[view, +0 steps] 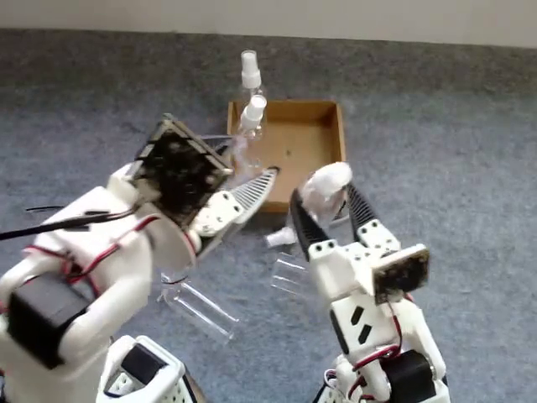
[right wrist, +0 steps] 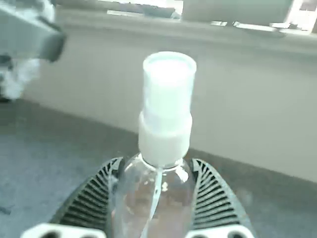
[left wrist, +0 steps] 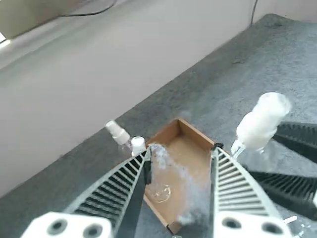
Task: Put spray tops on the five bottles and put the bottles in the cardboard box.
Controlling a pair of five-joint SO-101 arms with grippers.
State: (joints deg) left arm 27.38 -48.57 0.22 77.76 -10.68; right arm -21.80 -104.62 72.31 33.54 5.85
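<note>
Two bottles lie on their sides on the grey carpet (view: pixel 453 126) in the high view: a clear plastic bottle (view: pixel 201 309) at lower left and a second clear bottle (view: pixel 289 273) at lower centre. Above them, left of centre, the left gripper (view: pixel 250 168) hangs at the near left corner of the shallow brown cardboard box (view: pixel 285 104), its ribbed fingers part open. At upper centre stand two bottles with white spray tops: the far topped bottle (view: pixel 250 71) just behind the box and the near topped bottle (view: pixel 252 113) at its back left corner. Right of centre, the right gripper (view: pixel 325 195) clamps an upright spray-topped bottle (right wrist: pixel 166 124) at the box's near right corner.
</note>
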